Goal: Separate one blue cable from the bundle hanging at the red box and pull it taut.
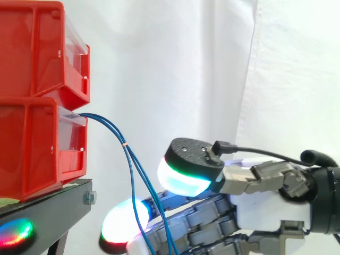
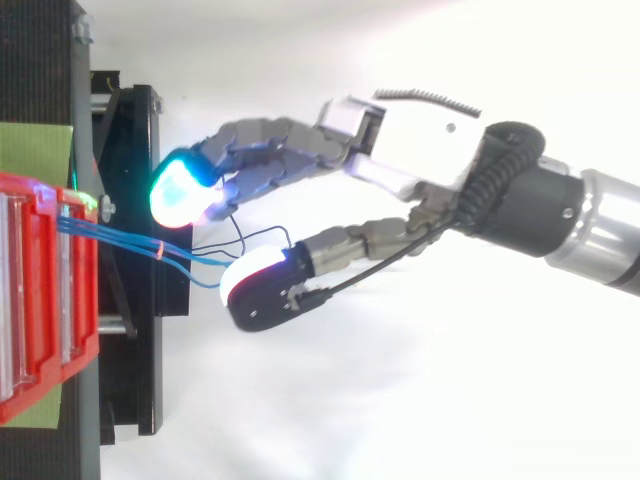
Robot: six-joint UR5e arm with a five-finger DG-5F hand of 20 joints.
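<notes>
A small bundle of thin blue cables point(image 1: 129, 159) leaves the front of the lower red bin point(image 1: 32, 154) and hangs down to the right, with a small orange mark on it. From above, the cables point(image 2: 130, 240) run from the red bin point(image 2: 40, 300) into the gap between the thumb and the fingers. My hand point(image 2: 400, 130) reaches in from the right, just below and beside the bin. Its fingers point(image 2: 262, 150) are stretched toward the stand and the thumb point(image 1: 186, 170) stands apart above them. The cables pass across the fingers point(image 1: 196, 218), and nothing is pinched.
A second red bin point(image 1: 37, 48) is stacked on the lower one. Both rest on a black stand point(image 1: 53, 204) whose edge point(image 2: 140, 200) lies close to my fingertips. A white curtain hangs behind.
</notes>
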